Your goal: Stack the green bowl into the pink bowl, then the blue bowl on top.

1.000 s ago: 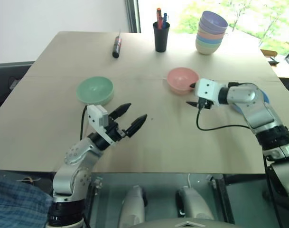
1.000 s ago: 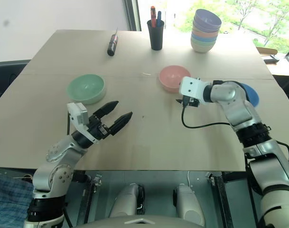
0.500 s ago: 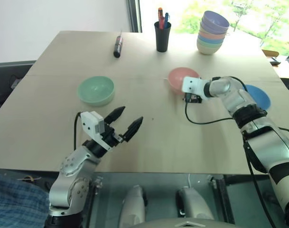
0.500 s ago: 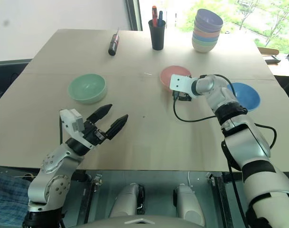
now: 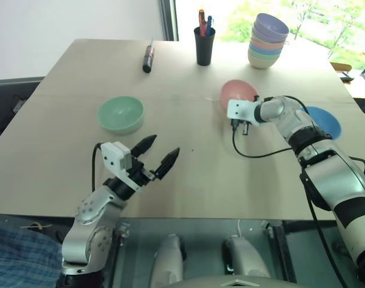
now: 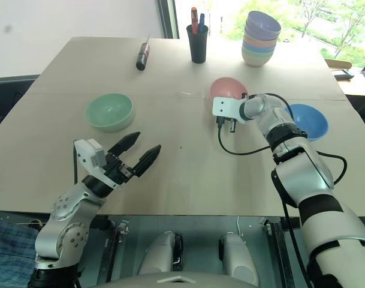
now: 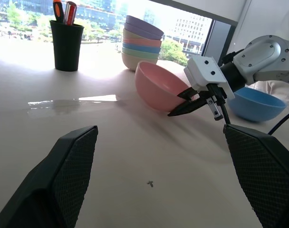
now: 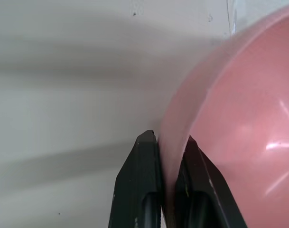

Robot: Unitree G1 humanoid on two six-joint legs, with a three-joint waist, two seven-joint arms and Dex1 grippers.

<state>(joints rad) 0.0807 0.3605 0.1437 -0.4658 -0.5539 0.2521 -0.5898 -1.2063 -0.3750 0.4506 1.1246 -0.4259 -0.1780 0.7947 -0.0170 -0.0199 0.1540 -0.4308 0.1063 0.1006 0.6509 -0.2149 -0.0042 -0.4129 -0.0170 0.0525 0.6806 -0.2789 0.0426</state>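
**My right claw clamped on the pink bowl's rim**

My right claw [image 8: 168, 156] is pinched on the rim of the pink bowl [image 5: 239, 93]; my right wrist view shows one finger outside the wall and one inside, with the rim between them. From my head the bowl looks tipped, its far side lifted and its opening turned toward me. My left wrist view confirms the tilt: the bowl leans on its near edge on the table [image 5: 188, 180].

My left claw [image 5: 158, 157] hovers over the near part of the table with its fingers spread wide and nothing between them.

The green bowl [image 5: 120, 114] sits upright on my left side of the table, well apart from the pink one. The blue bowl [image 5: 326, 120] sits upright to my right, partly hidden behind my right arm. At the far edge stand a pile of pastel bowls [image 5: 268, 41], a black pen cup [image 5: 204, 45] and a screwdriver [image 5: 148, 58].
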